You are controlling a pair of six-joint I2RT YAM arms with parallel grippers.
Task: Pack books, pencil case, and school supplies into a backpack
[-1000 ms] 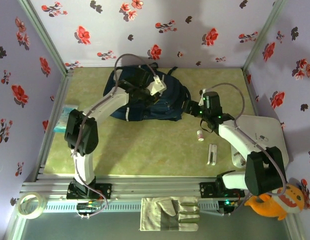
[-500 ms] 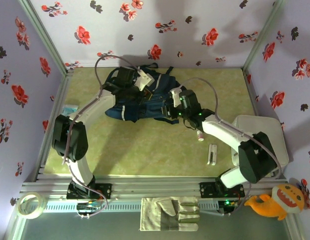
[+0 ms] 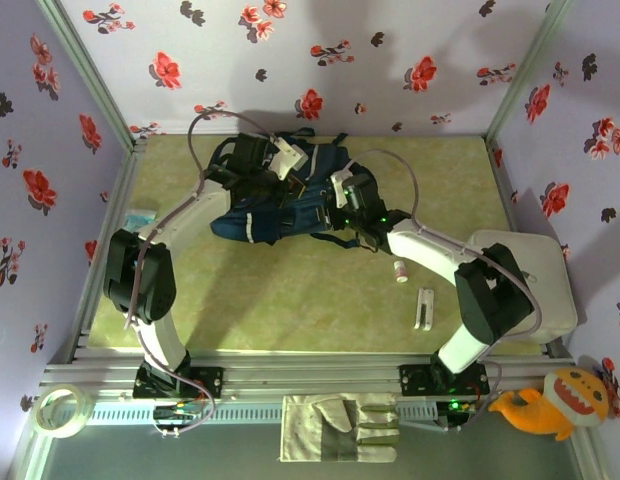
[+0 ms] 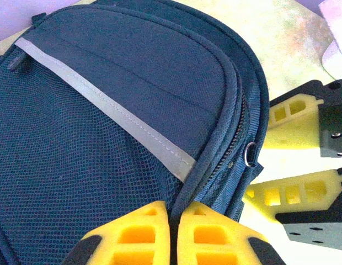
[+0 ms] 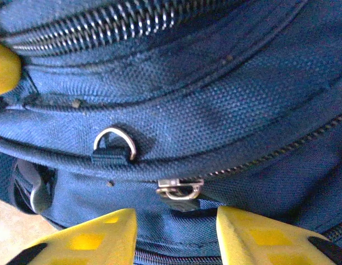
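**Both grippers on the backpack, small supplies loose on the table**

Top view: I see the backpack (image 3: 275,215) lying at the far middle of the green table (image 3: 270,300), toward 12 o'clock from the arm bases. The left gripper (image 3: 285,188) comes onto it from 10 o'clock. The right gripper (image 3: 333,218) sits at its 3 o'clock edge. The white tube (image 3: 400,271) with a pink end lies on bare table at 4 o'clock from the backpack, apart from it. The white bar (image 3: 424,308) lies near the tube, at 5 o'clock from it. A pale blue packet (image 3: 140,217) is at the table's 9 o'clock edge, and a white tray (image 3: 530,280) at 3 o'clock.

Left wrist view: the left gripper (image 4: 174,221) has its fingers pressed together, pinching the backpack's (image 4: 105,110) piped zipper edge. A D-ring (image 4: 250,153) sits at 2 o'clock from the pinch. The right gripper's yellow fingers (image 4: 295,110) are spread just beside that corner.

Right wrist view: the right gripper (image 5: 176,234) is about half open, with nothing clamped that I can see. The zipper pull (image 5: 179,190) sits at 12 o'clock from the gap, touching neither finger. The D-ring (image 5: 115,144) is at 10 o'clock from the pull. A yellow fingertip (image 5: 3,66) of the left gripper shows at the 9 o'clock edge.
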